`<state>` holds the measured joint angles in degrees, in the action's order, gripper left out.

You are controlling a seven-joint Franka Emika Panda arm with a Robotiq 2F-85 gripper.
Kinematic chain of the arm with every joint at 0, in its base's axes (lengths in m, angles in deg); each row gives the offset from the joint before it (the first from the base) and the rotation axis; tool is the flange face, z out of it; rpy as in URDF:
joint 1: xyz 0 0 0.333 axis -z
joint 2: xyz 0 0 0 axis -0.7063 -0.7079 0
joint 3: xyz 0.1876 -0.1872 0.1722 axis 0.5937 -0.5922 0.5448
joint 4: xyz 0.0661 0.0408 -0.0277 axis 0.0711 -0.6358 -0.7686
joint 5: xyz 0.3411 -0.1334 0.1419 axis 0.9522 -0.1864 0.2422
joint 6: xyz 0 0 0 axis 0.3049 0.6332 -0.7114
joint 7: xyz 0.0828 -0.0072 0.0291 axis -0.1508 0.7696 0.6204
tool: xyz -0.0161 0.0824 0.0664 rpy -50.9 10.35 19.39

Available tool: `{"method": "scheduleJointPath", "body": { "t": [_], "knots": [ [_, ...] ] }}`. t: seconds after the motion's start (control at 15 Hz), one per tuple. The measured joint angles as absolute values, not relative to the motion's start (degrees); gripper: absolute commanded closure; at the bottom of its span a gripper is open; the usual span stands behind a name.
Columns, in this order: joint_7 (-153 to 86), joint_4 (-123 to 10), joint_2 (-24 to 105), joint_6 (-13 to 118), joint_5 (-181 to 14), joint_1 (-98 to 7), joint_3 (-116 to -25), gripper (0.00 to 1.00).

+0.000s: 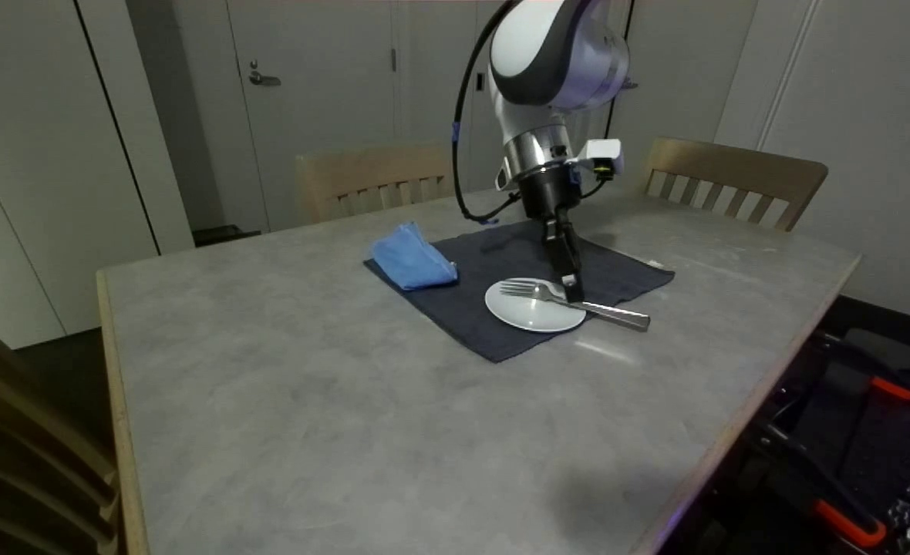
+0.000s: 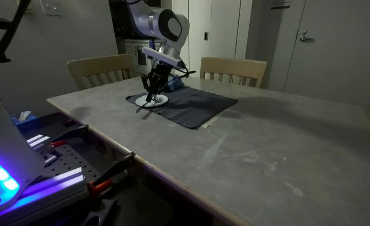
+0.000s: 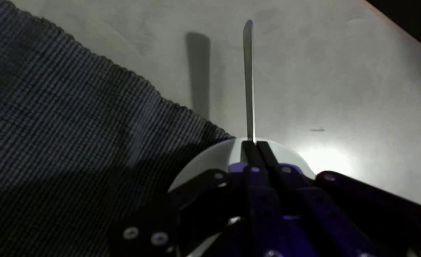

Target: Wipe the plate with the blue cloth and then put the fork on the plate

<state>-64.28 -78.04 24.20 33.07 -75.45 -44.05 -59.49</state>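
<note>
The silvery fork (image 1: pixel 617 312) is pinched at its handle by my gripper (image 1: pixel 571 294), above the small white plate (image 1: pixel 528 316). Its tines point across the plate, while the handle end sticks out past the rim over the table. In the wrist view the fork's handle (image 3: pixel 248 78) runs forward from between the fingertips, and its shadow lies apart from it, so that end is raised. Whether the tines touch the plate (image 3: pixel 210 159), I cannot tell. The blue cloth (image 1: pixel 412 258) lies bunched at the placemat's far corner, partly hidden behind the arm in an exterior view (image 2: pixel 176 84).
A dark grey placemat (image 1: pixel 470 324) lies beneath the plate and the cloth; the plate sits near its edge. Wooden chairs (image 2: pixel 233 67) stand against the far sides of the grey table (image 1: pixel 308 401). Clamps (image 2: pixel 102 185) and the robot's base stand beyond one table edge.
</note>
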Motion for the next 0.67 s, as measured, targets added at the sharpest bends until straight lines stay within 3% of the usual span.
{"method": "scheduleJointPath", "body": {
  "t": [0.2,0.27,0.67],
  "knots": [
    [-64.51,-75.75,22.46,32.51,-74.82,-43.87,-59.17,0.99],
    [-64.47,-75.17,22.17,32.19,-74.59,-43.87,-59.11,0.79],
    [-62.36,-74.42,21.65,32.69,-73.99,-43.87,-59.07,0.37]
  ]
}}
